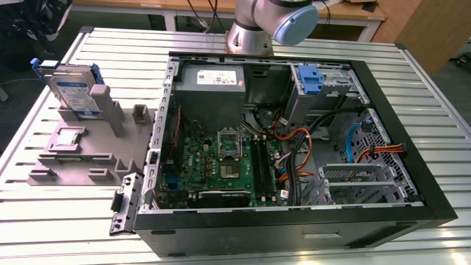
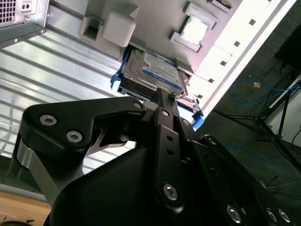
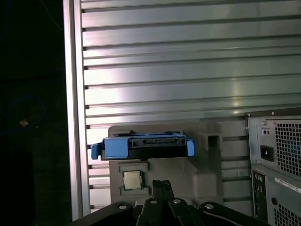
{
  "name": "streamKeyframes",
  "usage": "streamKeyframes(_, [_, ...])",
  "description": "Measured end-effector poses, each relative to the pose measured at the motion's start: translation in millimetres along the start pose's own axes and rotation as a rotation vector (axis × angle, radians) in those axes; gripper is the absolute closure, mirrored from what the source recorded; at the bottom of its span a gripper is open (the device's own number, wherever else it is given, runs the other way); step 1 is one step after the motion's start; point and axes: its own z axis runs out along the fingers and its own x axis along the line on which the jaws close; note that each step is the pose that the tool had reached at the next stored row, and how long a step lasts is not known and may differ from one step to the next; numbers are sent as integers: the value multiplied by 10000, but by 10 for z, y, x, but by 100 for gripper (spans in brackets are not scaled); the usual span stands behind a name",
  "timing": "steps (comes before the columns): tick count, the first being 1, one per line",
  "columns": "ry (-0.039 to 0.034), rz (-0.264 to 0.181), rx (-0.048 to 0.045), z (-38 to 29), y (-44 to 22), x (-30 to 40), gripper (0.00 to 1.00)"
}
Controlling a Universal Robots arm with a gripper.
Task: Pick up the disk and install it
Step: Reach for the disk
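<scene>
At the exterior view's left, the disk [image 1: 74,91], a flat rectangular silver hard drive framed by a blue plastic carrier, stands on edge in a grey plastic slotted holder [image 1: 81,157] on the ribbed aluminium table [image 1: 52,221]. To the right lies the open black metal computer case [image 1: 294,226]. In both wrist views the black gripper [image 3: 162,184] [image 2: 161,92] points toward the disk [image 3: 143,146] [image 2: 155,70], fingertips pressed together on nothing.

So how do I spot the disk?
Find the big open computer case on the metal table. On the exterior view's left of it sits a grey stand, with the disk upright at its far end. It's silver with a blue frame; the square chip nearby lies flat.
</scene>
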Motion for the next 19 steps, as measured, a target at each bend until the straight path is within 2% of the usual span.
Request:
streamKeyframes(6, [10,0,1,32,97,164,90])
streamKeyframes(14, [59,2,5,85,183,379,90])
streamKeyframes(19, [65,3,5,89,186,395,90])
